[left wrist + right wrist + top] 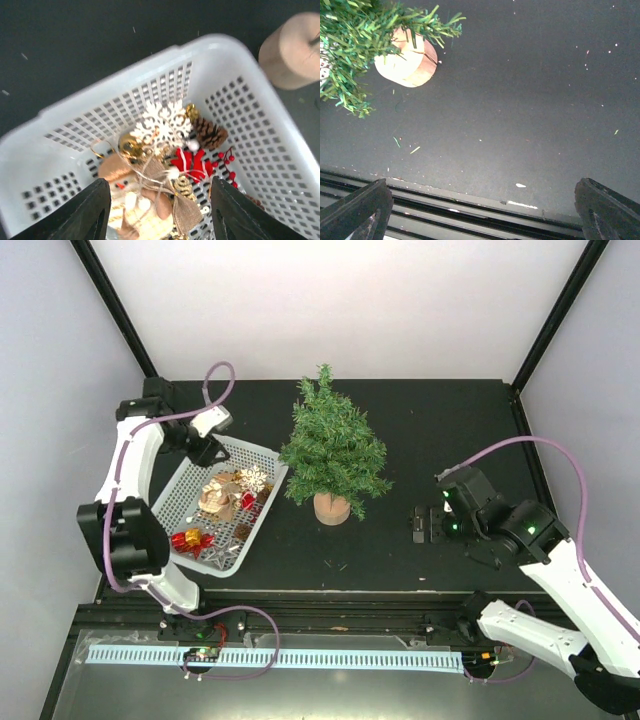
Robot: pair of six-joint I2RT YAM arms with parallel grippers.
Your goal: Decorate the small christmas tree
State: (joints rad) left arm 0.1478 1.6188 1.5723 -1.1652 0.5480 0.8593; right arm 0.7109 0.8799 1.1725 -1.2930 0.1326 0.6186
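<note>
1. Top view: the small christmas tree (333,455), a bushy dark-green cone on a round tan wooden base, stands upright mid-tabletop (430,430). A white perforated plastic basket (185,490) of ornaments lies at its 9 o'clock, the left fingers (206,451) over its far corner. The right fingers (420,512) sit at the tree's 3 o'clock, apart from it.
2. Left wrist: the left fingers (90,210) are apart, gripping nothing, straddling the ornament heap. A white snowflake (162,122) lies at 12 o'clock.
3. Right wrist: the right fingers (355,210) are wide apart and empty, with the tree (350,40) at 10 o'clock.
</note>
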